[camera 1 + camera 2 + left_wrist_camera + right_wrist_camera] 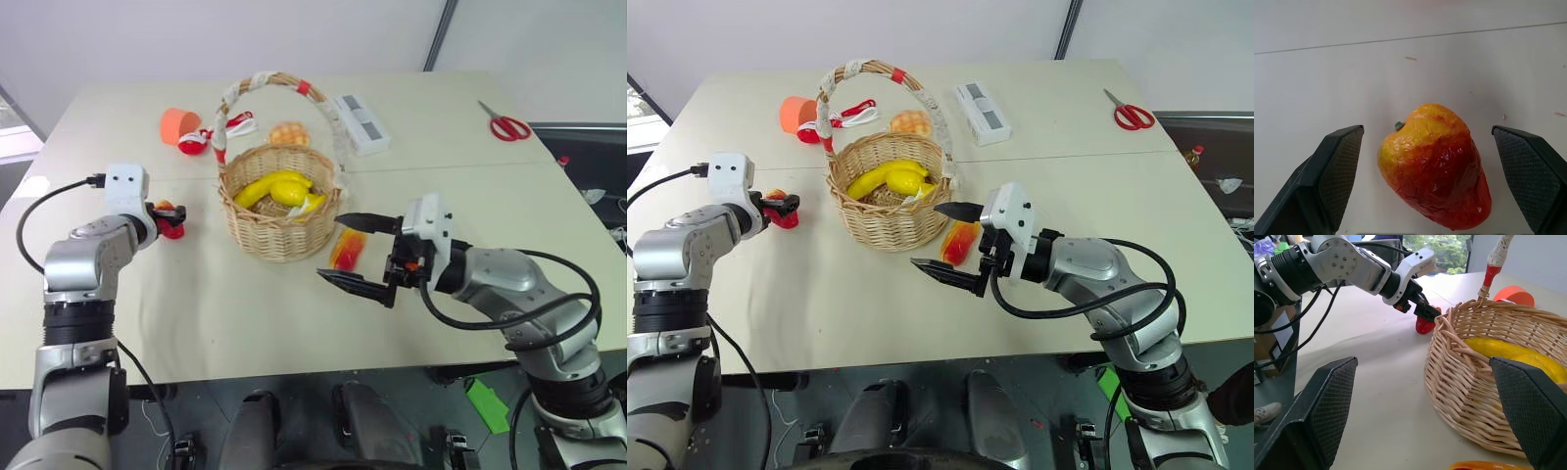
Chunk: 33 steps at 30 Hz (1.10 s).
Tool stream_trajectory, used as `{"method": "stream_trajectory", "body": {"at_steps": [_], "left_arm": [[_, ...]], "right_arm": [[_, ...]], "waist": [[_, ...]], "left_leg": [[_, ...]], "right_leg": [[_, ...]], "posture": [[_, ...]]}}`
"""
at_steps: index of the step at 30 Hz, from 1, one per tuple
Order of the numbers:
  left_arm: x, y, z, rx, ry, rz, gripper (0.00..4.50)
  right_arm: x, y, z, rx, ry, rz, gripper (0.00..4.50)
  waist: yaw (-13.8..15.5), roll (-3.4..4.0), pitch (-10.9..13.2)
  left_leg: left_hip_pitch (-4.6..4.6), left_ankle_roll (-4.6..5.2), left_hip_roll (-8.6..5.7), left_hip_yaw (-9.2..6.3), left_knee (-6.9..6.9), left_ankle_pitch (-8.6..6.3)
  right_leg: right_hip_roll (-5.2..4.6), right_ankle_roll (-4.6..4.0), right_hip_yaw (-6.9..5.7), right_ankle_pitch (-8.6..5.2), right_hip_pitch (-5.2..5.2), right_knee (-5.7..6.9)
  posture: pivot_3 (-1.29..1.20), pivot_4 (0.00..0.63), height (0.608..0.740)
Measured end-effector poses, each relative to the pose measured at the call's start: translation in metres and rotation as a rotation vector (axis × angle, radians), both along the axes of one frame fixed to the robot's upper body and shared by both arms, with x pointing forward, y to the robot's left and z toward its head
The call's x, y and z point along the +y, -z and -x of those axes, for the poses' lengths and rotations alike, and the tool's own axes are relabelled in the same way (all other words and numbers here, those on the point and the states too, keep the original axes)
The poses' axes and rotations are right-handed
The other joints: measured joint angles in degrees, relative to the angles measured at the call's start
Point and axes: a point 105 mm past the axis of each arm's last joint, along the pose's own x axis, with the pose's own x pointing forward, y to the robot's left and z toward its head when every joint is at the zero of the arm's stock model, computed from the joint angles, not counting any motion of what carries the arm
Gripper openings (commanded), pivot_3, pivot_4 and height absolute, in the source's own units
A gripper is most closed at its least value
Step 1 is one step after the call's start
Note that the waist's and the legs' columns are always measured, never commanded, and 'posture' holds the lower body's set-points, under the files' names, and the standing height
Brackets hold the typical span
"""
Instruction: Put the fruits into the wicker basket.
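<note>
Head views, progress: I saw the bananas (279, 189) already lying in the wicker basket (278, 227), so I judged the job partly done.
Head views, left to do: one mango (347, 249) lay on the surface (196, 304) just beside the basket on my right-arm side; a second mango (170, 217) lay on my left-arm side, well apart from the basket. Neither was in yet.
Head views, peach: a round pinkish-orange thing (289, 133) sat beyond the basket; too small for me to tell peach from bun.
Head views, left gripper (168, 219): it was right at the second mango, with nothing lifted.
Head views, right gripper (351, 251): its jaws stood wide apart, pointing across towards the basket, one finger above and one below the nearer mango as the camera saw it; I could not tell any contact.
Left wrist view, jaws: spread wide, one pad (1342, 166) on each side of the red-and-yellow mango (1435, 166), clear gaps both sides, the fruit resting on the surface, untouched.
Left wrist view, judgement: I reckoned closing on it came next.
Right wrist view, jaws: fully apart, empty, pads (1334, 404) framing the basket wall (1469, 396) with the yellow bananas (1513, 355) inside.
Right wrist view, fruit: an orange-red sliver (1484, 465) at the frame edge was likely the nearer mango, below the jaws and ungripped.
</note>
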Motion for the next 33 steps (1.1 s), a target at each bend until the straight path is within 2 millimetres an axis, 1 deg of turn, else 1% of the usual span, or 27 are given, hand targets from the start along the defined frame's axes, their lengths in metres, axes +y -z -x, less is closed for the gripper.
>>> {"method": "stream_trajectory", "body": {"at_steps": [1, 2, 4, 5, 9, 11, 13, 14, 16, 18, 19, 20, 21, 22, 24, 26, 28, 29, 31, 33], "left_arm": [[0.0, 0.004, 0.0, 0.013, 0.003, 0.011, 3.67], [-0.001, 0.007, -0.001, 0.022, 0.005, 0.019, 3.12], [-0.001, 0.007, -0.001, 0.021, 0.008, 0.018, 2.27], [-0.001, 0.007, -0.001, 0.021, 0.009, 0.015, 2.05], [0.002, 0.006, -0.002, 0.014, 0.008, -0.017, 2.02], [0.007, 0.0, 0.0, -0.006, 0.01, -0.033, 2.02], [0.009, -0.014, 0.007, -0.07, 0.06, -0.013, 2.02], [0.006, -0.026, 0.013, -0.119, 0.115, 0.021, 2.02], [-0.013, -0.06, 0.026, -0.243, 0.271, 0.093, 2.02], [-0.047, -0.099, 0.046, -0.381, 0.49, 0.12, 2.02], [-0.065, -0.114, 0.055, -0.428, 0.584, 0.122, 2.02], [-0.08, -0.125, 0.061, -0.459, 0.662, 0.114, 2.02], [-0.093, -0.129, 0.064, -0.467, 0.713, 0.103, 2.02], [-0.108, -0.129, 0.065, -0.457, 0.764, 0.089, 2.02], [-0.136, -0.122, 0.058, -0.42, 0.827, 0.095, 2.02], [-0.158, -0.114, 0.049, -0.379, 0.855, 0.109, 2.02], [-0.173, -0.107, 0.038, -0.336, 0.869, 0.068, 3.07], [-0.177, -0.103, 0.032, -0.319, 0.867, 0.043, 3.46], [-0.18, -0.093, 0.022, -0.286, 0.853, 0.026, 4.47], [-0.177, -0.085, 0.016, -0.264, 0.84, 0.032, 4.47]], "right_arm": [[0.0, 0.0, 0.0, -0.003, 0.002, 0.0, 4.5], [0.0, 0.0, 0.0, -0.007, 0.003, 0.0, 4.5], [0.0, -0.001, 0.0, -0.012, 0.005, -0.004, 4.5], [0.001, 0.0, -0.001, -0.015, 0.007, -0.003, 4.5], [0.003, 0.0, -0.001, -0.023, 0.005, -0.006, 4.5], [0.003, 0.0, -0.001, -0.029, 0.006, -0.007, 4.5], [0.003, -0.001, -0.001, -0.034, 0.008, -0.007, 4.5], [0.003, -0.001, -0.001, -0.035, 0.01, -0.007, 4.5], [0.002, -0.001, -0.001, -0.04, 0.011, -0.007, 4.5], [0.002, -0.001, -0.003, -0.041, 0.015, -0.004, 4.5], [0.001, 0.0, -0.005, -0.039, 0.021, -0.002, 4.5], [0.0, 0.0, -0.008, -0.038, 0.029, 0.004, 4.5], [-0.001, 0.001, -0.01, -0.036, 0.037, 0.009, 4.5], [-0.002, 0.003, -0.013, -0.03, 0.048, 0.014, 4.5], [-0.003, 0.008, -0.019, -0.014, 0.069, 0.029, 4.5], [-0.006, 0.014, -0.025, -0.004, 0.096, 0.049, 4.5], [-0.01, 0.019, -0.032, -0.004, 0.136, 0.077, 4.5], [-0.013, 0.021, -0.034, -0.011, 0.153, 0.092, 4.5], [-0.02, 0.023, -0.037, -0.035, 0.184, 0.135, 4.5], [-0.025, 0.023, -0.039, -0.064, 0.204, 0.168, 4.5]], "waist": [[0.0, 0.0, 0.0], [0.0, 0.0, 0.0], [0.1, 0.0, 0.0], [0.1, 0.0, 0.0], [0.0, 0.0, 0.0], [-0.1, -0.01, 0.0], [-0.2, -0.02, 0.0], [-0.1, -0.02, 0.0], [0.1, -0.03, 0.0], [0.6, -0.05, 0.0], [0.7, -0.05, 0.0], [0.9, -0.04, 0.0], [1.0, -0.04, 0.0], [1.1, -0.05, 0.0], [1.3, -0.04, 0.0], [1.3, -0.06, 0.0], [1.1, -0.06, 0.0], [1.1, -0.05, 0.0], [1.0, -0.04, 0.0], [0.8, -0.05, 0.0]], "left_leg": [[0.0, 0.0, 0.0, 0.0, 0.0, 0.0], [0.0, 0.0, 0.0, 0.0, 0.01, 0.0], [0.0, 0.0, 0.0, 0.0, 0.01, 0.0], [0.0, 0.0, -0.01, -0.01, 0.01, 0.0], [0.0, 0.0, 0.0, -0.01, 0.01, 0.0], [0.0, 0.0, 0.02, -0.01, 0.01, 0.0], [-0.02, 0.0, 0.12, 0.01, -0.01, 0.0], [-0.05, -0.01, 0.22, 0.01, -0.01, 0.0], [-0.1, -0.03, 0.23, -0.01, 0.01, 0.01], [-0.14, -0.04, 0.15, -0.04, 0.04, 0.02], [-0.1, -0.04, 0.09, -0.03, 0.05, 0.02], [-0.05, -0.04, 0.05, 0.0, 0.05, 0.02], [0.0, -0.04, 0.0, 0.02, 0.06, 0.02], [0.07, -0.04, -0.16, 0.04, 0.05, 0.02], [0.06, -0.03, -0.2, 0.06, 0.06, 0.02], [0.01, -0.03, -0.21, 0.06, 0.08, 0.02], [0.0, -0.02, -0.22, 0.06, 0.03, 0.01], [0.01, -0.02, -0.22, 0.06, 0.01, 0.01], [0.0, -0.01, -0.21, 0.05, 0.0, 0.01], [-0.04, -0.01, -0.2, 0.04, 0.0, 0.01]], "right_leg": [[-0.01, 0.0, 0.0, 0.0, 0.0, 0.0], [-0.01, 0.0, 0.0, 0.0, 0.0, 0.0], [-0.02, 0.0, 0.0, 0.0, 0.0, 0.01], [-0.02, 0.0, 0.0, 0.0, 0.0, 0.01], [-0.02, 0.0, 0.0, 0.0, 0.0, 0.03], [-0.02, 0.0, 0.0, 0.0, -0.01, 0.03], [-0.04, -0.01, 0.01, 0.0, -0.05, 0.02], [-0.07, -0.01, 0.01, 0.0, -0.06, 0.02], [-0.09, -0.02, -0.01, 0.0, -0.07, 0.01], [-0.13, -0.01, -0.04, 0.0, -0.06, 0.0], [-0.17, -0.01, -0.04, 0.01, -0.02, 0.0], [-0.18, 0.0, -0.03, 0.01, 0.02, 0.0], [-0.17, 0.01, -0.03, 0.01, 0.07, 0.0], [-0.15, 0.01, -0.03, 0.0, 0.15, -0.01], [-0.12, 0.04, -0.03, -0.01, 0.17, -0.01], [-0.1, 0.06, -0.03, -0.02, 0.14, -0.02], [-0.08, 0.06, 0.01, -0.02, 0.07, -0.02], [-0.06, 0.05, 0.01, -0.03, 0.05, 0.0], [-0.03, 0.05, 0.01, -0.03, 0.02, 0.0], [-0.03, 0.05, 0.01, -0.03, -0.02, 0.01]], "posture": [[0.0, 0.15, 0.74], [0.0, 0.15, 0.74], [0.0, 0.15, 0.74], [0.0, 0.15, 0.74], [0.0, 0.15, 0.74], [0.0, 0.15, 0.74], [0.0, 0.15, 0.74], [0.0, 0.15, 0.74], [0.0, 0.15, 0.74], [0.0, 0.15, 0.74], [0.0, 0.15, 0.74], [0.0, 0.15, 0.74], [0.0, 0.15, 0.74], [0.0, 0.15, 0.74], [0.0, 0.15, 0.74], [0.0, 0.15, 0.74], [0.0, 0.15, 0.74], [0.0, 0.15, 0.74], [0.0, 0.15, 0.74], [0.0, 0.15, 0.74]]}}
